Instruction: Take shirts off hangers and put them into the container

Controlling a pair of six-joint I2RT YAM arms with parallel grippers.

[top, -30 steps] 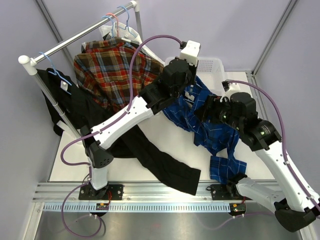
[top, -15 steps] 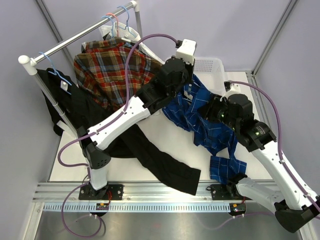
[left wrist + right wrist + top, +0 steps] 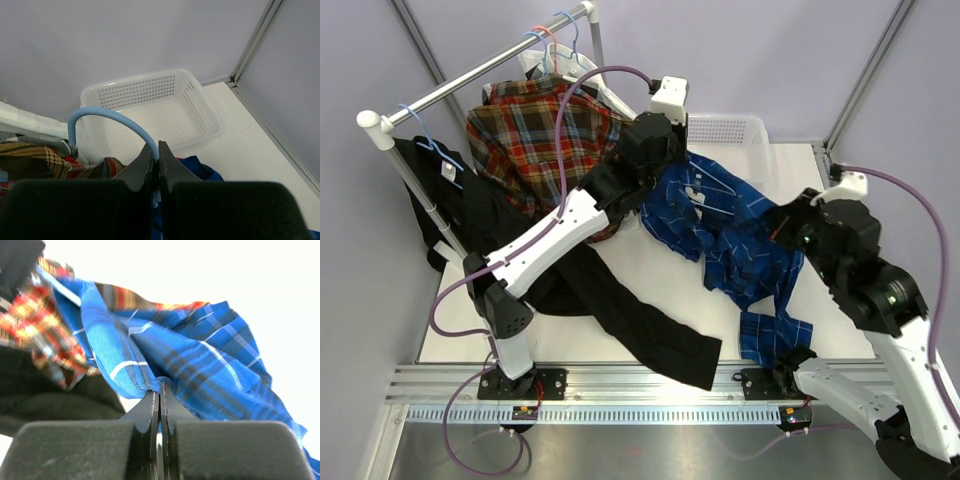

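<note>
- Grey walls close in the white desk [image 3: 665, 285], with the perforated laundry basket [image 3: 732, 130] at its far edge, just past the shirt.
- Compared with a second ago, your right hand [image 3: 160, 390] has gone from spread wide above the blue plaid shirt [image 3: 730, 240] to clenched on a fold of it. It has also drawn back toward the right edge of the desk.
- Your left hand [image 3: 155, 152] is pinched tight on the light blue hanger [image 3: 107, 117], as it was a second ago. The arm has swung left and farther back, toward the red-orange plaid shirt [image 3: 530, 130] on the rail [image 3: 470, 75].
- With the arm out of the way, more of the shirt's collar end and the basket now shows from above.
- The blue plaid shirt is held up over the desk between the two hands. Its long axis runs diagonally: the hanger end is far and left by the basket, and the tail is near and right, beside the right arm's base.
- The hanger's hook arcs up and to the left from the left fingertips.
- The black shirt [image 3: 620, 310] trails off the rail across the near left of the desk and has not moved.
</note>
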